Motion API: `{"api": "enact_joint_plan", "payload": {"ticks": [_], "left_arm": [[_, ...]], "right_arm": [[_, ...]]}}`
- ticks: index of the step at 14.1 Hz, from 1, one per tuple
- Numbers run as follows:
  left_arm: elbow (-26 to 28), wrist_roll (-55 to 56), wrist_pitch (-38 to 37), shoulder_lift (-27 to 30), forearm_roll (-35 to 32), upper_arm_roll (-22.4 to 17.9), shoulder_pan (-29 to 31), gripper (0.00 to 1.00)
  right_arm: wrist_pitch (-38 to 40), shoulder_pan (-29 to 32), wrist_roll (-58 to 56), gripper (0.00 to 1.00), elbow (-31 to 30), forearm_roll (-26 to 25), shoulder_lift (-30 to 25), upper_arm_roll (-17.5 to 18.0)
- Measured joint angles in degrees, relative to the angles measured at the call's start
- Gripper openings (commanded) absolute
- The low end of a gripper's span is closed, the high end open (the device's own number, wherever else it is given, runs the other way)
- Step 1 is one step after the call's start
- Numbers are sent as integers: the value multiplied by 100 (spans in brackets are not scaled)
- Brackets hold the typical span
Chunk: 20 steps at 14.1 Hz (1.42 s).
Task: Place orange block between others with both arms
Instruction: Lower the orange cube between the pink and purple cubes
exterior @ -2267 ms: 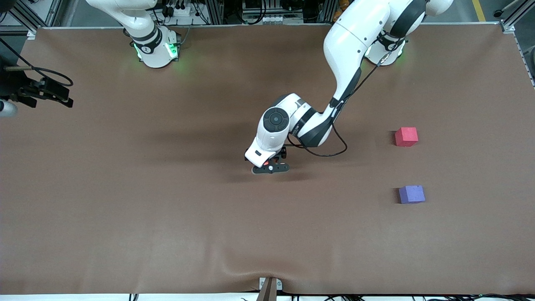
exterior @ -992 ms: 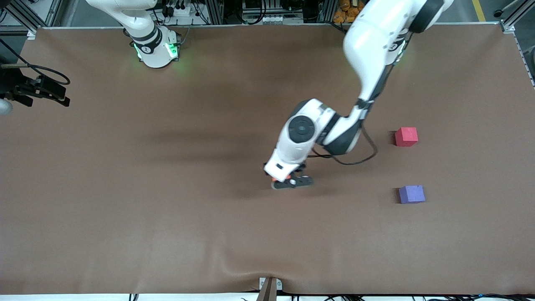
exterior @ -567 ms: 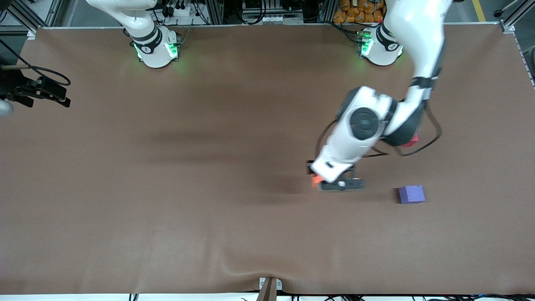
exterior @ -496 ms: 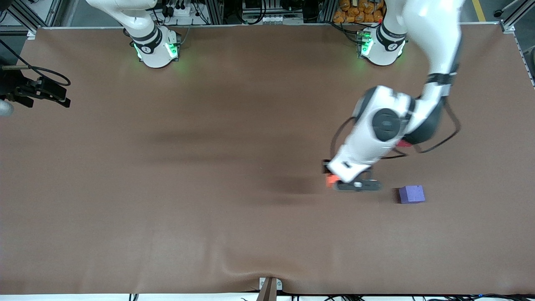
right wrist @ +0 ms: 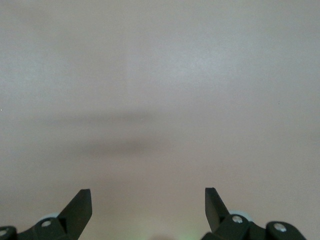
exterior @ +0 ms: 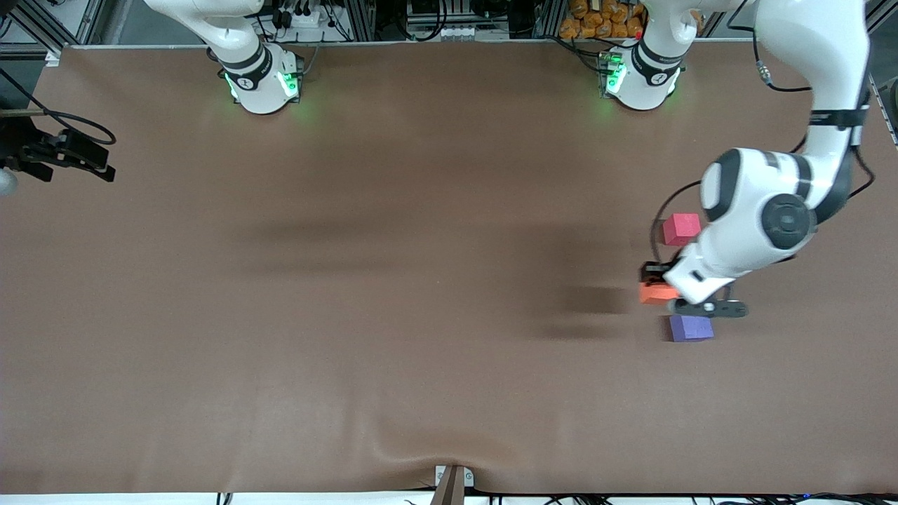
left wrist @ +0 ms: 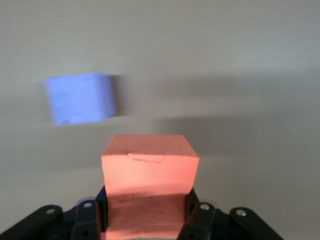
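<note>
The left end effector [exterior: 673, 294] grips the orange block [exterior: 654, 292] in the air over the surface [exterior: 351, 280], between the red-pink cube [exterior: 681, 229] and the purple cube [exterior: 690, 327]. The right end effector [right wrist: 148, 207] waits with fingers wide, holding nothing.

high front camera faces robots, wrist cameras close above table [exterior: 421, 393]
</note>
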State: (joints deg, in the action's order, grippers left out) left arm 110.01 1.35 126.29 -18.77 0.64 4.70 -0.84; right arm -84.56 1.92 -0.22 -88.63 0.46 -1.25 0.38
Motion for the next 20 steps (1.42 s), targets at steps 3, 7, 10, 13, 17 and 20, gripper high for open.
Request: {"api": "enact_joint_plan", "payload": {"ticks": [3, 7, 10, 13, 17, 20], "left_arm": [[578, -386, 556, 8, 0, 5, 585, 17], [1130, -515, 1395, -40, 0, 26, 684, 17], [1237, -515, 1500, -99, 0, 26, 716, 17], [1396, -515, 1771, -142, 0, 25, 760, 18], [1533, -732, 2040, -259, 0, 26, 780, 18], [1536, -814, 2062, -314, 0, 26, 822, 18]], "right_arm": [[1, 12, 0, 100, 21, 1, 1, 1], [7, 11, 0, 100, 24, 2, 5, 32], [10, 11, 0, 100, 24, 2, 24, 54], [18, 11, 0, 100, 24, 2, 33, 58], [23, 11, 0, 100, 24, 2, 34, 65], [25, 9, 0, 100, 24, 3, 35, 76]]}}
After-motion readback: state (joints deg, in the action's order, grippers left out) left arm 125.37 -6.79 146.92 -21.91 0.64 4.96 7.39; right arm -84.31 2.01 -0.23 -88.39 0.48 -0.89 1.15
